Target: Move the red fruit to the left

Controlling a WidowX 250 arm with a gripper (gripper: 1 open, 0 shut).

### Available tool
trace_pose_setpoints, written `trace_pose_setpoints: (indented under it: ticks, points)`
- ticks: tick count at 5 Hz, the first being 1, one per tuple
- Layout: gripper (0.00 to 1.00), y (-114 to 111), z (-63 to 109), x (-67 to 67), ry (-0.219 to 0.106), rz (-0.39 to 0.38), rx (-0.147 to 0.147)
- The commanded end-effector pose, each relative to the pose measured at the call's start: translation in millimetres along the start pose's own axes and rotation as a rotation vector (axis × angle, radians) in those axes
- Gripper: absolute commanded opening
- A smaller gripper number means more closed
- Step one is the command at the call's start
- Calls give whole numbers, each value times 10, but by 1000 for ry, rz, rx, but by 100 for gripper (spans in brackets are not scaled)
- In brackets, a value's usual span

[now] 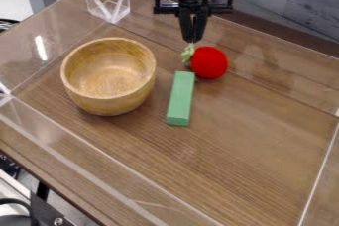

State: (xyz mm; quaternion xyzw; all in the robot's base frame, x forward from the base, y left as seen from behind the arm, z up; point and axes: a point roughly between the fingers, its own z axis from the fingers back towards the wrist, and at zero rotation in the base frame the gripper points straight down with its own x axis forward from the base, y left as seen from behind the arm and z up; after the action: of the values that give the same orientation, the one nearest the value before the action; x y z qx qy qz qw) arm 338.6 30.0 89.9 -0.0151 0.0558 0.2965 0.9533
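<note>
The red fruit (209, 63) is a small round bright red toy with a little green leafy top (188, 50). It lies on the wooden table, right of the wooden bowl (109, 74). My gripper (193, 38) points straight down just above and behind the fruit's leafy top. Its dark fingers are drawn together to a narrow tip and I see nothing between them. The fruit rests free on the table, apart from the fingertips.
A green rectangular block (180, 97) lies between the bowl and the fruit, just in front of the fruit. Clear plastic walls (106, 4) ring the table on all sides. Bare wood stretches across the front and right.
</note>
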Motion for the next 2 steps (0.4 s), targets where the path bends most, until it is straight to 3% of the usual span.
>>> trace_pose_setpoints:
  ticks: [1, 2]
  points:
    - [100, -125, 104, 91, -80, 3, -27]
    - [0, -258, -28, 94, -86, -18, -20]
